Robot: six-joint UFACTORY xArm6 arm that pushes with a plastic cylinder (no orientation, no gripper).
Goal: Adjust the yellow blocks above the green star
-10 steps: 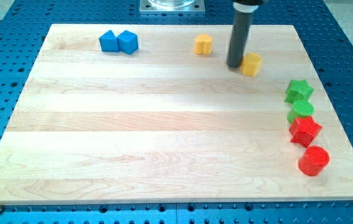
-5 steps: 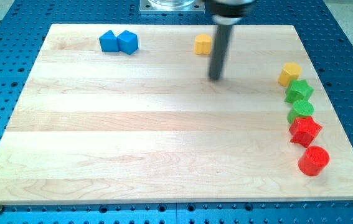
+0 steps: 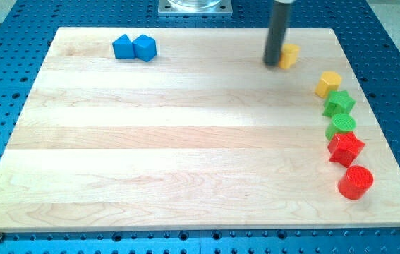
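Seemingly light and slick, the yellow block near the top edge slides when my tip, no pincer, presses its left face.

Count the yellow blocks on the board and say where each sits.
2: one yellow block right beside my tip; another yellow block touching the green star from above.

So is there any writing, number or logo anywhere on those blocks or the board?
None that can be read. The wooden board, the yellow blocks, the green star and the dark rod with my tip are all plain.
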